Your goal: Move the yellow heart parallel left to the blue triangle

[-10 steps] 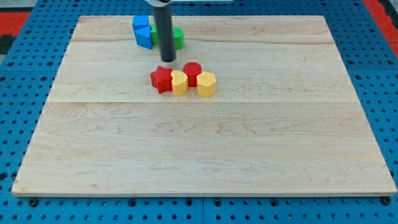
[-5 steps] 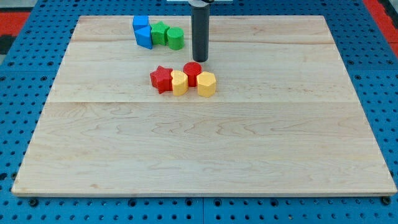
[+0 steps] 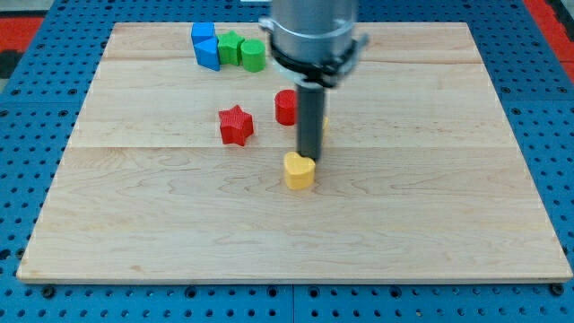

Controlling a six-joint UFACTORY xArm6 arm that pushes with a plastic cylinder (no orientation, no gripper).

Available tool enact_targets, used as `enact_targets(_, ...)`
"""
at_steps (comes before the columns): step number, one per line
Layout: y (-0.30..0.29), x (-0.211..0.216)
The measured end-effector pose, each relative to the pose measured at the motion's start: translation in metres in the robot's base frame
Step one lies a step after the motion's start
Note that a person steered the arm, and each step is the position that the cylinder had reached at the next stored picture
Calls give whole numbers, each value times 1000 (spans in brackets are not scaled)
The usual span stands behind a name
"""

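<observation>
The yellow heart lies near the middle of the wooden board. My tip stands right at its upper right edge, touching or nearly touching it. The blue triangle sits at the view's top left, just below a blue square block. A second yellow block is almost wholly hidden behind my rod; only a sliver shows.
A green star-like block and a green cylinder sit right of the blue blocks. A red star and a red cylinder lie above the yellow heart. The board lies on a blue pegboard.
My tip has swept down from above the cluster. The yellow heart has moved down and right, away from the red star. The red cylinder has shifted slightly; the other yellow block is now behind the rod.
</observation>
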State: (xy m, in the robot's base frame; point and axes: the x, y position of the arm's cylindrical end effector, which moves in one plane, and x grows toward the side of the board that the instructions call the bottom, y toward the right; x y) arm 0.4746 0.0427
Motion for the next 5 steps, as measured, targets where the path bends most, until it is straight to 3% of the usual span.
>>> enact_targets(1, 47, 24)
enact_targets(3, -45, 29)
enact_targets(5, 5, 15)
